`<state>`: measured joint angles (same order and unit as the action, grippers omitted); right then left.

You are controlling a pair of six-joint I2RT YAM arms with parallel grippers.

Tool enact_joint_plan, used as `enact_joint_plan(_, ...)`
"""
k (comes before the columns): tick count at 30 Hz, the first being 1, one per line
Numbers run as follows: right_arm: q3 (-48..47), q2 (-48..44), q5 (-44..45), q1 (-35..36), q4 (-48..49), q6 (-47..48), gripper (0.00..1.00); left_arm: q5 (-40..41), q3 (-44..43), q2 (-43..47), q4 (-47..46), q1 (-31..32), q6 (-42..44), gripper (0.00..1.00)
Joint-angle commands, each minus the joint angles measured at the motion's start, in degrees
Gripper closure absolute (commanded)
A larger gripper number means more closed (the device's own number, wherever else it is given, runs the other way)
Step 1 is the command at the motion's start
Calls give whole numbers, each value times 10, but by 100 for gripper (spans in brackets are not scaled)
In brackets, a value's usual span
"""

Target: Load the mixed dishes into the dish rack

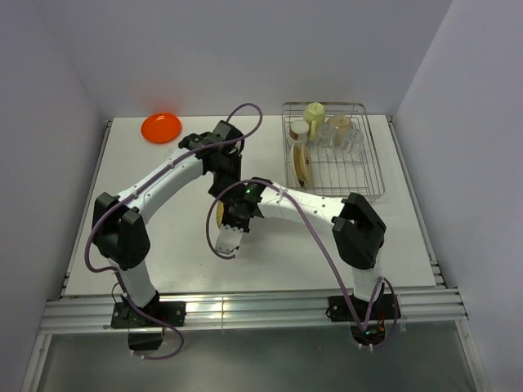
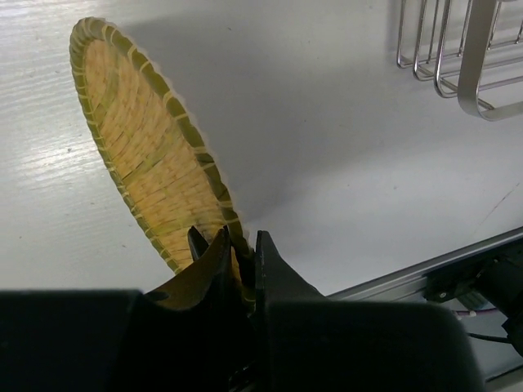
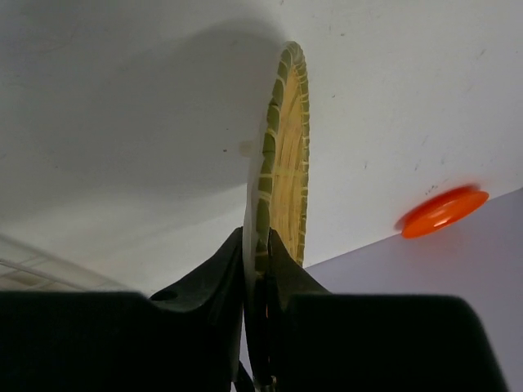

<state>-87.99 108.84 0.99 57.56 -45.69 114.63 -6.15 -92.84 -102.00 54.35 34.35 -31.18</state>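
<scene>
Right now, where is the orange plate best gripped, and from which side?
The orange plate lies flat by the far wall, so only its raised edge offers a pinch. Probably grip the rim on its near side, coming from the table's middle; the wall blocks the far side.

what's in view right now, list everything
woven plate: one, yellow-brown, held on edge over the table
orange plate: one, orange, table's far left
dish rack: one, silver wire, table's far right
mug: one, pale yellow-green, rack's far end
standing plates: count unclear, cream and tan, rack's left side
glassware: count unclear, clear, rack's middle
table: one, white, under everything
left jaws: one pair, black, shut on woven plate's rim
right jaws: one pair, black, shut on the same rim
</scene>
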Motion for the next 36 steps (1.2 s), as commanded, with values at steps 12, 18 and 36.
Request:
enact_joint_plan(12,34,-49,-32,-8,47,-2,99,58,-4,54,26,-13,17,33)
enact_joint_plan(18,84,-104,-83,-8,78,-20,100,158,22,116,25,-24,20,25)
enact_joint_plan(36,2,-273,-395,-160,94,-423,100,201,233,417,-272,-161,-41,13)
